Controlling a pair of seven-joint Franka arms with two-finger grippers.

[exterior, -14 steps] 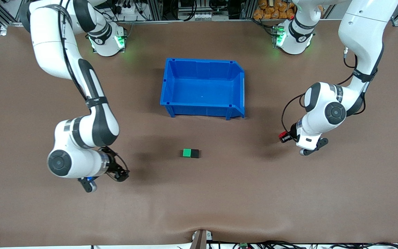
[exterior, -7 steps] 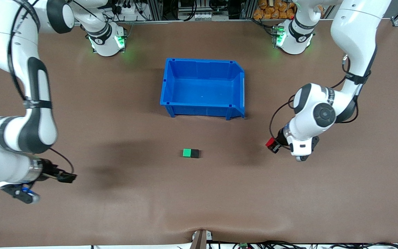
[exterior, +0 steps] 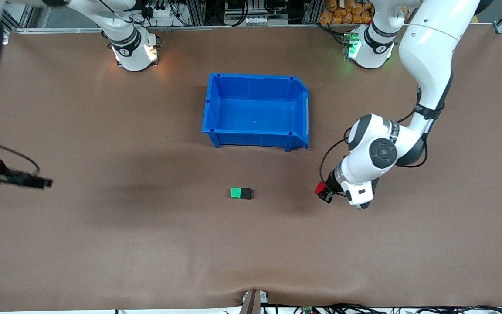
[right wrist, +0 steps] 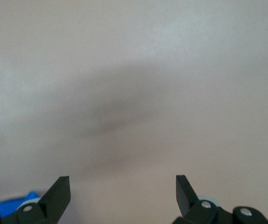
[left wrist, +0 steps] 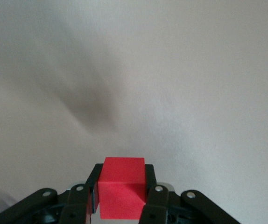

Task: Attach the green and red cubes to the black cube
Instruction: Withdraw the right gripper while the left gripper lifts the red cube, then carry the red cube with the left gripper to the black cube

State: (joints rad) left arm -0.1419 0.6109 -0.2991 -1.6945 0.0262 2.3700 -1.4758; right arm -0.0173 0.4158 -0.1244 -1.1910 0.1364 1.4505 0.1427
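While right tool (exterior: 44, 183) withdrew, red cube (exterior: 319, 188) neared black cube (exterior: 245, 193).

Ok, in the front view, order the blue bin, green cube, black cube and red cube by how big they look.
1. Blue bin, by far the largest.
2. Green cube and black cube, joined side by side, look alike; no ranking.
3. Red cube shows smallest, but the left end effector partly hides it and holds it off the table, so that's unsure.
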